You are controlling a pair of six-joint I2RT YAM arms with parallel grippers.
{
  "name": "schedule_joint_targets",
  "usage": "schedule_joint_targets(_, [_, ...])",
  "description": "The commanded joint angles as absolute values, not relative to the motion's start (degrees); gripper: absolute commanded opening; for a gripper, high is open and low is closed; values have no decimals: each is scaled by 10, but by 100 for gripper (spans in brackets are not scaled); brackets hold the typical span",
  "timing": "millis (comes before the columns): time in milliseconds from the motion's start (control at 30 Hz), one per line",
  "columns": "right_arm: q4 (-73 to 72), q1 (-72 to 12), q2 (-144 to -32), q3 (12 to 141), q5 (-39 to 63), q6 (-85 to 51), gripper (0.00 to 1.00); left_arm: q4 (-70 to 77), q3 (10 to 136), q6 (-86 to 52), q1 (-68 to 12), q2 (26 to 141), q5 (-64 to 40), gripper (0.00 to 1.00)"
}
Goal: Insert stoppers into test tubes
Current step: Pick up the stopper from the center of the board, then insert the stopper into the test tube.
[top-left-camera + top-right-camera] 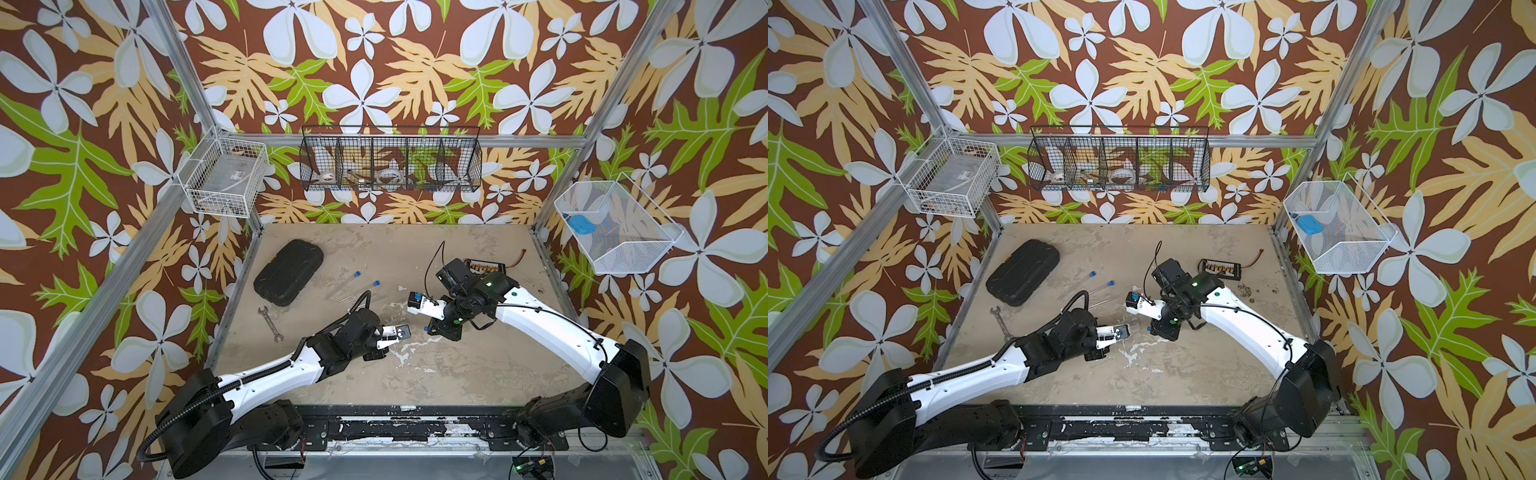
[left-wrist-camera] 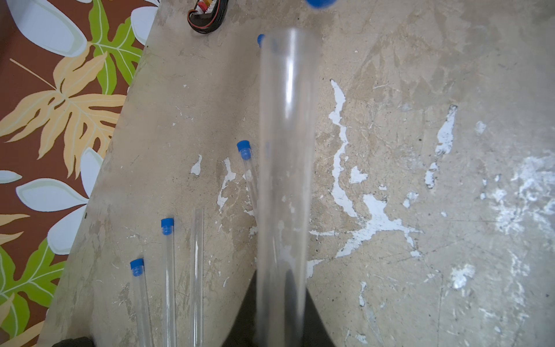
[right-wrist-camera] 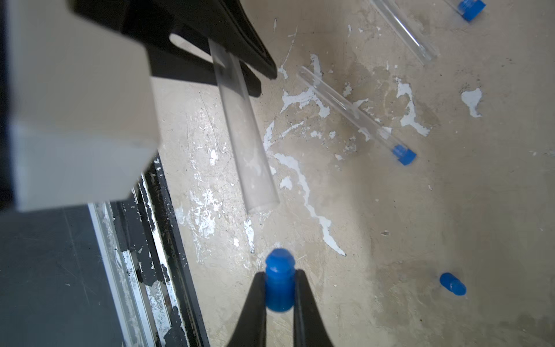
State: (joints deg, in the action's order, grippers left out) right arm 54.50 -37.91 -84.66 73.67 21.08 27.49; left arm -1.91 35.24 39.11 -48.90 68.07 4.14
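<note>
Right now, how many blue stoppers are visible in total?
5. Three stoppers are plugged into tubes lying on the table, one is held in the right gripper, and one lies loose on the table. None seems hidden.

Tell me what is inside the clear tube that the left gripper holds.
The held tube looks empty: the table shows through it, and its open end is unplugged. The left gripper covers its other end.

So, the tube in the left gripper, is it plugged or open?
Open. The tube has a bare mouth; the stopper is apart from it, clamped in the right gripper.
</note>
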Motion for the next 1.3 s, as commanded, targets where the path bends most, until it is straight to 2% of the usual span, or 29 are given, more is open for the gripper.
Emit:
schedule_joint_targets(0, [552,-383,-852,748,224,270,8,-19,354,404,-491,679,53,0])
schedule_joint_targets(867, [555,-400,-877,769,230,290,8,-16,367,402,-497,686,42,0])
schedule_joint_targets(1267, [545,-411,-920,829,258,335,6,-12,371,506,-548,671,50,0])
